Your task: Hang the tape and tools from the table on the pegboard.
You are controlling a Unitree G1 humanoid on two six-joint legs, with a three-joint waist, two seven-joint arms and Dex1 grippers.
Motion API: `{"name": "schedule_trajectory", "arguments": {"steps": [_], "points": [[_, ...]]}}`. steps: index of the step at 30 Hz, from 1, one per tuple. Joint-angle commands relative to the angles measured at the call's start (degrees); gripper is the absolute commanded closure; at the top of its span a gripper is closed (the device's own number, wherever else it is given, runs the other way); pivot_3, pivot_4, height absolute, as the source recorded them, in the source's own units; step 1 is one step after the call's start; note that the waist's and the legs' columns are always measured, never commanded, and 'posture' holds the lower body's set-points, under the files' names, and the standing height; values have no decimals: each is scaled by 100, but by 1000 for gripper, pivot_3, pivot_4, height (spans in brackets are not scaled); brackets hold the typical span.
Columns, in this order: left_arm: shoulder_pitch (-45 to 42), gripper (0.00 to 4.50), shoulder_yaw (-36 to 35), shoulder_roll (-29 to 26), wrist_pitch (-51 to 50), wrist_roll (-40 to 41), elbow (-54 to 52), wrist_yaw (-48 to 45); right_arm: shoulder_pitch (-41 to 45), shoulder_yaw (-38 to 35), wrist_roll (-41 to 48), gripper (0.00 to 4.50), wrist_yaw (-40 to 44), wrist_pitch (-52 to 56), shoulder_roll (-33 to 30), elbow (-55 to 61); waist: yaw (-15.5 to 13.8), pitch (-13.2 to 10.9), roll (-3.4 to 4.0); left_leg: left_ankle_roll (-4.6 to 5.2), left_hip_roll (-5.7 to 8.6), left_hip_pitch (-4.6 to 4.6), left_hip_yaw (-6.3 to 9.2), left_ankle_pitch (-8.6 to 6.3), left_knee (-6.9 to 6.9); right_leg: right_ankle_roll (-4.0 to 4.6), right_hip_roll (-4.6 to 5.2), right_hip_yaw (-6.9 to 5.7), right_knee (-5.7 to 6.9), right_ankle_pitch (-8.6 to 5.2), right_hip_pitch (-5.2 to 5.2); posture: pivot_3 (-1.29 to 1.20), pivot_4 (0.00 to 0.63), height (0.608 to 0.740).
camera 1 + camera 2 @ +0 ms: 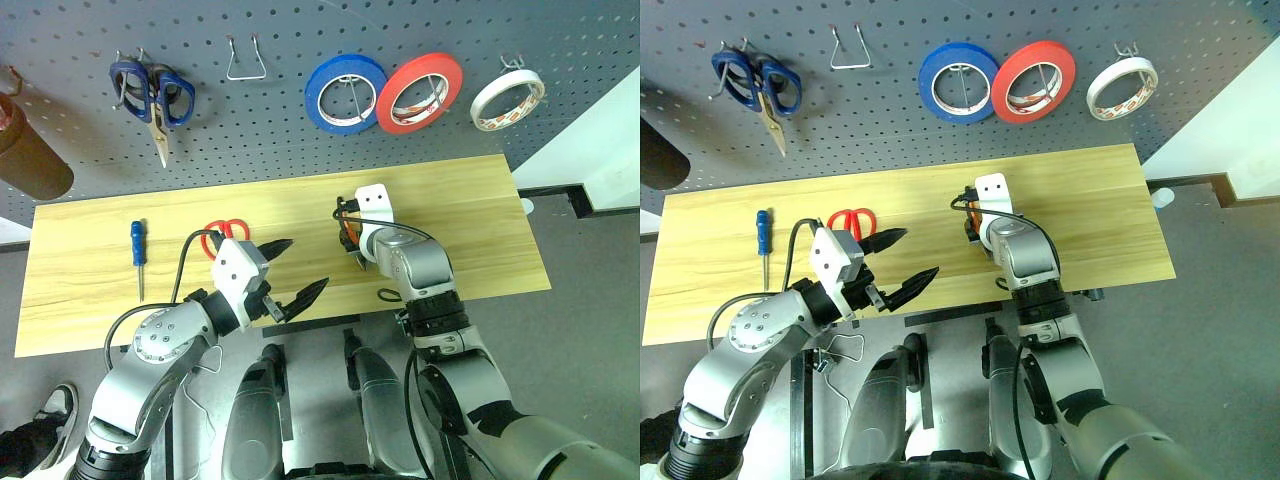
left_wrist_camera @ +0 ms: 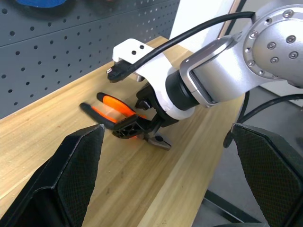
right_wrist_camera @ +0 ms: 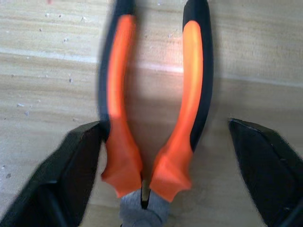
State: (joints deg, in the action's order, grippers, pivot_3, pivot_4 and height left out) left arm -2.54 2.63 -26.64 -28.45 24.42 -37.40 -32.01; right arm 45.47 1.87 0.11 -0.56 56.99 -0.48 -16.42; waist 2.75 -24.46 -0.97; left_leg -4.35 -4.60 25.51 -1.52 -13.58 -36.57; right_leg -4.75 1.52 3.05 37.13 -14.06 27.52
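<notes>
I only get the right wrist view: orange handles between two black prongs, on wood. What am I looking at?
Observer: Those are pliers, lying on a long table under a grey pegboard.
Operator: Is anything else on that table?
Observer: Yes, red-handled scissors and a blue-handled screwdriver, both further to the robot's left.
Operator: And the robot's other arm?
Observer: The left claw hovers open over the table's near edge, holding nothing.
</notes>
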Motion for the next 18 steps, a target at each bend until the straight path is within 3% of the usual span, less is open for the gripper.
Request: {"name": "schedule_trajectory", "arguments": {"steps": [1,2,10,18], "points": [[112,0,-4,4,7,104,-319,38,-14,51,-48,1636,29,20,-39,-111,0,-1,0,0,0,0,0,0,2,0,0,0,-1,0,1,-18,507,721],[120,0,-4,7,12,102,-322,43,-12,57,-51,1878,35,17,-45,-117,0,-1,0,0,0,-1,0,0,3,0,0,0,-1,0,1,-16,505,721],[87,0,-8,10,55,88,-257,42,-53,133,-47,1894,100,-18,-64,-49,0,-1,0,0,0,-1,-1,0,5,0,0,0,-2,0,1,-9,498,721],[-207,0,16,22,336,-30,194,-149,-556,266,151,1894,635,96,-359,1643,-24,0,-2,-2,3,7,-3,1,25,-1,1,0,-7,0,15,6,439,721]]}}
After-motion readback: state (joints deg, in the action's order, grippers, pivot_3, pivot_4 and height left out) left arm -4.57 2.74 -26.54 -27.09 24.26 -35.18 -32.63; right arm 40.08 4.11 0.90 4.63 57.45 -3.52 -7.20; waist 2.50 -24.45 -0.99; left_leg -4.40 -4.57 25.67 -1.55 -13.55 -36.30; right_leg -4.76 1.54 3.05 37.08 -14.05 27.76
